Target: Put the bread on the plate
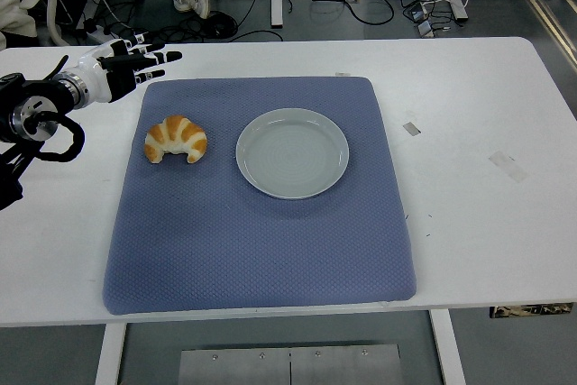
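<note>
A golden croissant (176,140) lies on the left part of the blue mat (261,223). Just to its right sits an empty pale grey plate (292,152), a small gap between the two. My left hand (135,62) hovers at the mat's far left corner, above and behind the croissant, with its fingers stretched out flat and holding nothing. The right arm does not show.
The blue mat covers the middle of the white table (478,132). Small bits of tape (411,128) lie on the table right of the mat. Cables and table legs show on the floor beyond the far edge.
</note>
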{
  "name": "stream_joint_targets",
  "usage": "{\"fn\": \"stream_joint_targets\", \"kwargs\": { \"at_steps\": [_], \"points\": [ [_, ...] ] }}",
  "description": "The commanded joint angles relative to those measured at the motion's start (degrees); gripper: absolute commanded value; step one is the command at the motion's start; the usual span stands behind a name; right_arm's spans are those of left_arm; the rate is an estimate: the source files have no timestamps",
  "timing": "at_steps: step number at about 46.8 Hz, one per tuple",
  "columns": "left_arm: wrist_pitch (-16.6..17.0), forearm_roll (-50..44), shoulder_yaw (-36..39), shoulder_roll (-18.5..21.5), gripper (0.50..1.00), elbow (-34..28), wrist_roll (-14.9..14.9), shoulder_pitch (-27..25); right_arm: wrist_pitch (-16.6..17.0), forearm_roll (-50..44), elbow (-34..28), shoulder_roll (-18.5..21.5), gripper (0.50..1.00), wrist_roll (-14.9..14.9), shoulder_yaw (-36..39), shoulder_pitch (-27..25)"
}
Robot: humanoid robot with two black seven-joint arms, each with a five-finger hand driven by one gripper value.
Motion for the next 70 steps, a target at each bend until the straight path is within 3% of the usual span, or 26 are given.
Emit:
{"fn": "stream_joint_targets", "kwargs": {
  "at_steps": [1,70],
  "points": [
    [0.00,-0.04,-0.39,0.01,0.992,0.01,0.00,-0.01,0.01,0.01,0.00,0.00,1.000,0.00,0.00,0.00],
    [-0.62,-1.27,-1.18,1.16,0.992,-0.08,0.62,-1.15,0.01,0.01,0.00,0.00,1.000,0.00,0.00,0.00]
  ]
}}
